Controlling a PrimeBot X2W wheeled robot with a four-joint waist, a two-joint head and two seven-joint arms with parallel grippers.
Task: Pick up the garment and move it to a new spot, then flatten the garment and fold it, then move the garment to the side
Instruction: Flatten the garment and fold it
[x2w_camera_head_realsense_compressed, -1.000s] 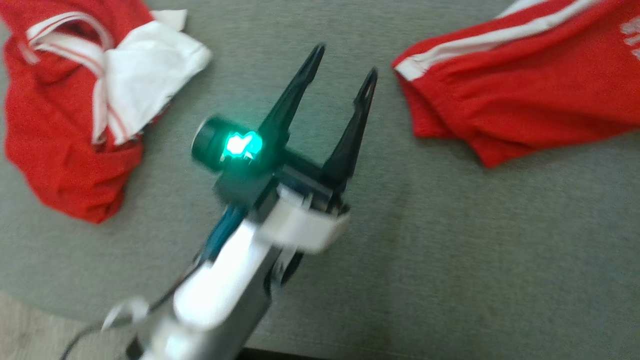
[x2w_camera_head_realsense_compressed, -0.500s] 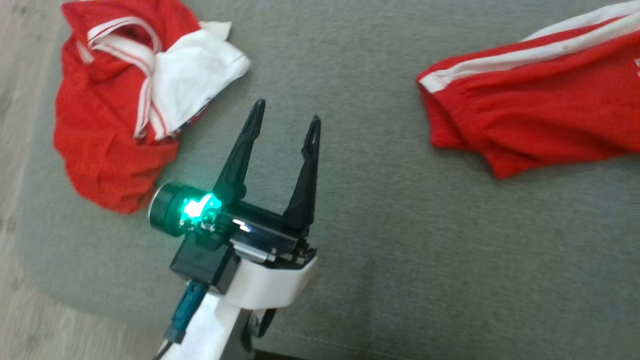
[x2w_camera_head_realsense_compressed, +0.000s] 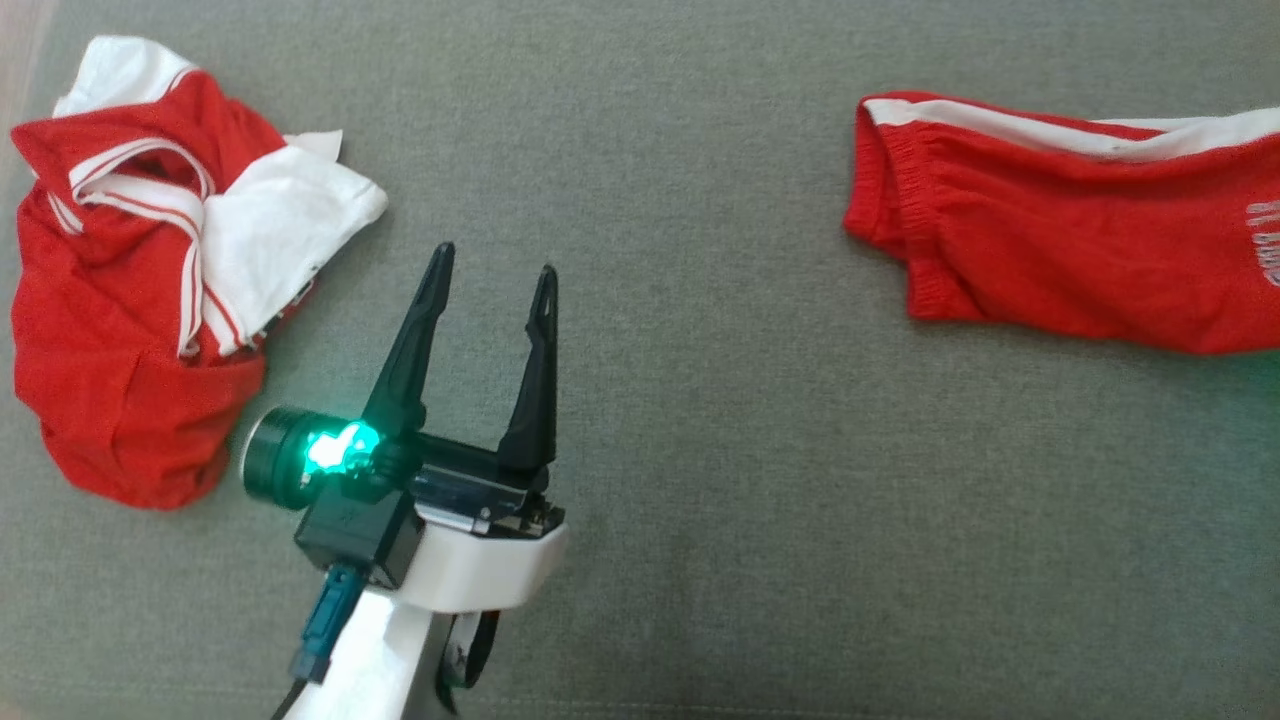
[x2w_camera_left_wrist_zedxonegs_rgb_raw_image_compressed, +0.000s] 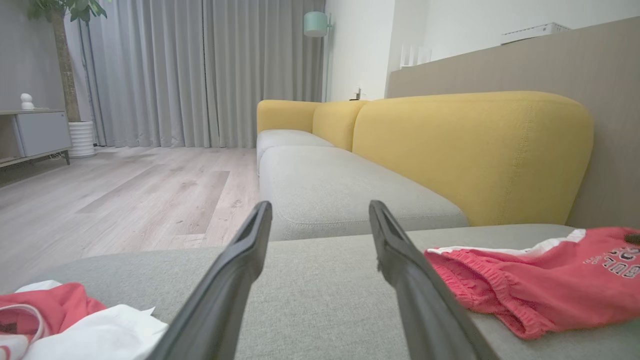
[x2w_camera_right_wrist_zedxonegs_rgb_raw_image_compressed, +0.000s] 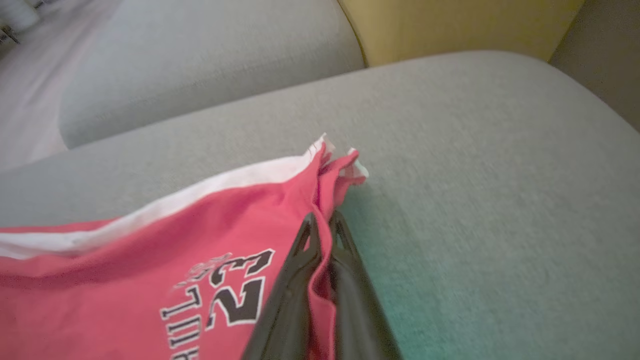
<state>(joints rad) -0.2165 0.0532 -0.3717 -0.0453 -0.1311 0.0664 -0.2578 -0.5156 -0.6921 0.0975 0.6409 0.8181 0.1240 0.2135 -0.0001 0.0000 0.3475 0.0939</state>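
While shut tight on a bunched fold of the red garment with the right hand, holding it at one point only. Fingers pressed flat together, cloth squeezed between them, close to the corner where the white stripe ends. Printed 23 just left of those fingers.

With the left hand spread wide, holding nothing, poised above the bare grey sofa seat.

Lying along that seat, well off to the right of the left hand, with the gathered band nearest that hand and the far end inside the right hand's pinch. Just left of the left hand, apart from it: a crumpled red-and-white garment, untouched.

Judged light, soft and limp: thin sports knit, likely a little slick, sure to sag and fold on itself when hung from one pinch, in no danger from a firm squeeze. Best taken at an edge rather than mid-panel; thicker gathered band likely to give the surest bite and least slip. For moving and flattening, probably worth bringing the left hand across to its right and closing on a corner of that band, so as to carry the cloth stretched between two holds instead of dangling. Worth watching for the fold creeping out from between the right hand's smooth fingers under a pull.
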